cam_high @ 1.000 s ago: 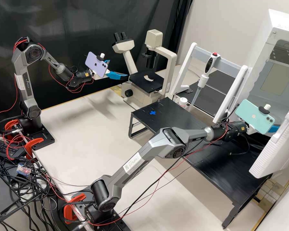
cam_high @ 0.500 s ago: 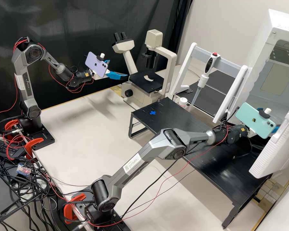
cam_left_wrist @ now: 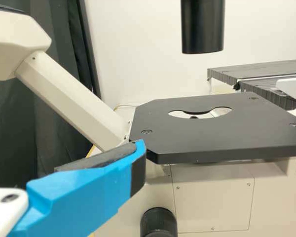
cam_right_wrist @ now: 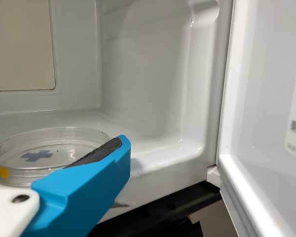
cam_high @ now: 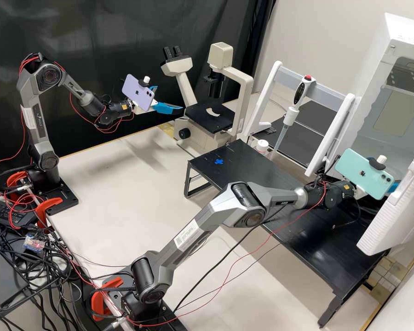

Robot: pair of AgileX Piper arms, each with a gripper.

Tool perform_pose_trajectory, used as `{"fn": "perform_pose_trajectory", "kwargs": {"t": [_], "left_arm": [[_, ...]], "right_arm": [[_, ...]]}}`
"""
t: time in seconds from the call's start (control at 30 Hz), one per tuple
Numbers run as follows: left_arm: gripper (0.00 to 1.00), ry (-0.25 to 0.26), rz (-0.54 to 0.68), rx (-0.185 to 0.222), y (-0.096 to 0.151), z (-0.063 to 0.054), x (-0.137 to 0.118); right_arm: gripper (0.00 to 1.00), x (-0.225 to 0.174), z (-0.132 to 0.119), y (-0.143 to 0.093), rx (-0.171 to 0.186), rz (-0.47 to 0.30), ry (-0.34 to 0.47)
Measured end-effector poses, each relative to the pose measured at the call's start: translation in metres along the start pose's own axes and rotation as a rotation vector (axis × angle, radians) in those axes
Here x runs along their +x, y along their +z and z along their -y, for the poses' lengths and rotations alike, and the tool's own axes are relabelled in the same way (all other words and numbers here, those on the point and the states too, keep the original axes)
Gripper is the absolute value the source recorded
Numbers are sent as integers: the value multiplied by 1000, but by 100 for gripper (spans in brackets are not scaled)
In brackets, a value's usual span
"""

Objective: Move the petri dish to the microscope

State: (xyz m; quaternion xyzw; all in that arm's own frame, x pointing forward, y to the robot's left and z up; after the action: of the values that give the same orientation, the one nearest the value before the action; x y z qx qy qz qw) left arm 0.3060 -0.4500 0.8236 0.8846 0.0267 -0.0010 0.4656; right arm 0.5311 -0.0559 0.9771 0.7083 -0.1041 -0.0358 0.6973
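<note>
In the high view my left gripper (cam_high: 170, 98) stands open beside the microscope (cam_high: 210, 116). The left wrist view has one blue finger of this gripper (cam_left_wrist: 59, 148) near the corner of the black microscope stage (cam_left_wrist: 212, 131), which has a cut-out hole. My right gripper (cam_high: 393, 186) is at the white cabinet's opening, largely hidden by the green phone. In the right wrist view, the right gripper (cam_right_wrist: 58, 138) is shut on the clear petri dish (cam_right_wrist: 44, 153), which lies level between the fingers. It carries a yellow patch, and a blue cross shows through it.
The white cabinet (cam_high: 395, 78) has its door (cam_high: 393, 211) swung out beside the right gripper. A black platform (cam_high: 244, 170) with a blue cross mark runs below the right arm. A pipette (cam_high: 291, 115) hangs on a white rack between microscope and cabinet.
The right gripper first went slightly down and rightward in the high view, then shifted a little back to the left. My left arm has kept still.
</note>
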Motion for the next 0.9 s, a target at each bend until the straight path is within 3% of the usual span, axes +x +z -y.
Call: {"fn": "perform_pose_trajectory", "kwargs": {"t": [0.23,0.47,0.73,0.9], "left_arm": [[100,0,0,0,0,0,0],[100,0,0,0,0,0,0],[100,0,0,0,0,0,0],[100,0,0,0,0,0,0]], "right_arm": [[0,-10,-10,2,4,-9,10],[0,-28,-27,6,29,-35,40],[0,-52,-29,4,54,-82,40],[0,-64,-28,-1,30,-115,37]]}}
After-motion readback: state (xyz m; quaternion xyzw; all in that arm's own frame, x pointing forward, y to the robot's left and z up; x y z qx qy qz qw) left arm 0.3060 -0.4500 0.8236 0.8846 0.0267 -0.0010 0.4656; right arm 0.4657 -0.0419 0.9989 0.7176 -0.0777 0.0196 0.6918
